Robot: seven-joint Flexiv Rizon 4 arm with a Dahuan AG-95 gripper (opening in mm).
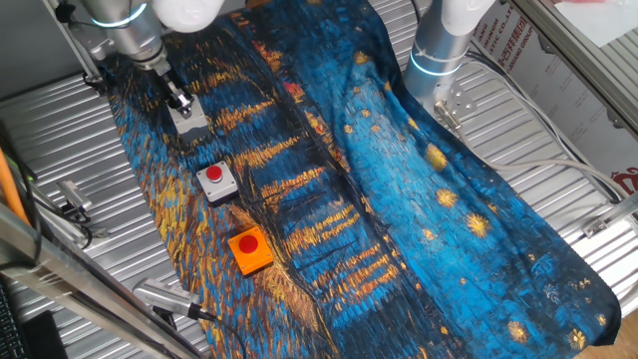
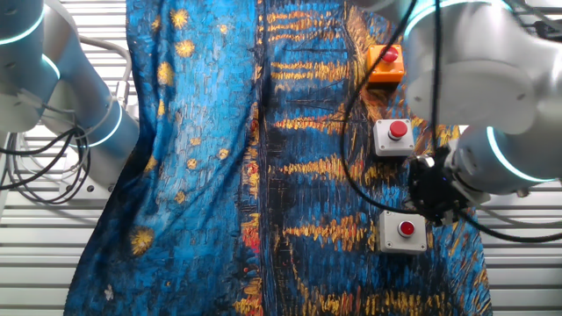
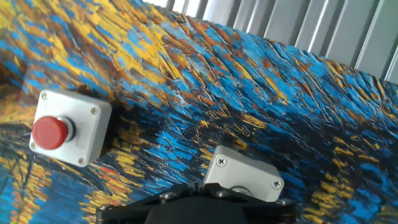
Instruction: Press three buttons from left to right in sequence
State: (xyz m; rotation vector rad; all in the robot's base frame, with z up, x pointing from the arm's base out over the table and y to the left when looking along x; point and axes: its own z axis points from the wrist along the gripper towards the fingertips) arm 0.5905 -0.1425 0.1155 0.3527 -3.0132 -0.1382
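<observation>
Three buttons lie in a row on the painted cloth [image 1: 399,199]. The orange-based box [image 1: 249,249] [image 2: 385,63] is at one end and a grey box with a red cap [image 1: 215,180] [image 2: 393,136] [image 3: 62,130] is in the middle. My gripper [image 1: 184,108] [image 2: 432,209] [image 3: 198,190] hangs right over the other grey box [image 1: 191,124] [image 2: 404,231] [image 3: 244,177], with its fingers shut together. That box's cap shows only in the other fixed view; the fingers hide it elsewhere. The fingertips do not touch the cap.
A second arm [image 1: 439,40] [image 2: 79,96] stands at the cloth's far side, with cables beside it. A metal tool [image 1: 159,296] and a clamp [image 1: 70,204] lie on the slatted metal table [image 1: 558,150] near the orange box.
</observation>
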